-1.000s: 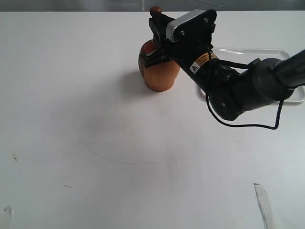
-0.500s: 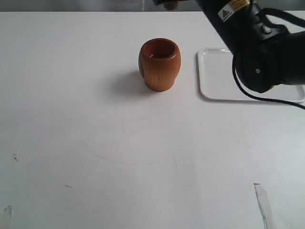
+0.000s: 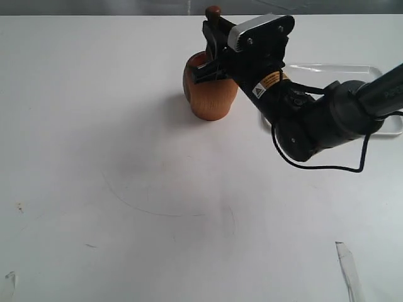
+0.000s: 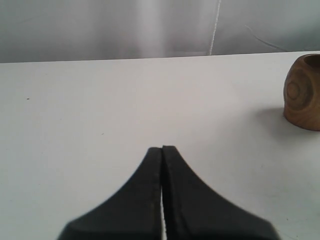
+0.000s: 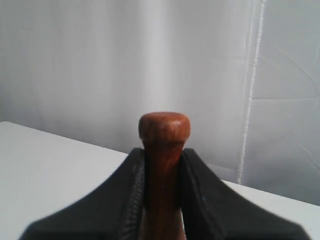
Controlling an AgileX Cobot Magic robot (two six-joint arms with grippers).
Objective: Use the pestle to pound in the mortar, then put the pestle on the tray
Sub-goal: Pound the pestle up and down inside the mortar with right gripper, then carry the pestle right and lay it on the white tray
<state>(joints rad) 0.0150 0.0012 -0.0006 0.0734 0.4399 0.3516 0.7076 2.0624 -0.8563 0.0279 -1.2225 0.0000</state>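
Grips the pestle [image 3: 213, 12] in the right tool [image 3: 211, 53]; presses the two black fingers [image 5: 131, 192] against opposite sides of the shaft, just under the knob; clamped, then, on the pestle.

Holds the pestle upright, knob above the fingertips, shaft running down into the round mouth of the mortar [image 3: 210, 94] directly beneath the tool; cannot tell whether the thick end touches the mortar's floor, hidden by the tool and the rim.

Mortar upright on the white tabletop [image 3: 126, 189], reddish-brown, rounded sides, its near wall in plain sight below the tool's fingers.

Behind the right tool, on the side of its wrist and arm: the tray [image 3: 327, 66], white, flat on the tabletop, just beside the mortar but apart from it; mostly covered by the black arm in the exterior view, only the far rim and one outer corner showing.

Left tool [image 4: 162, 150] with its two dark fingers pressed flat together along their length, closed on themselves; hangs low over bare tabletop; ahead of it and off to one side, well apart, the mortar [image 4: 302, 95], cut off by the edge of the left wrist view.
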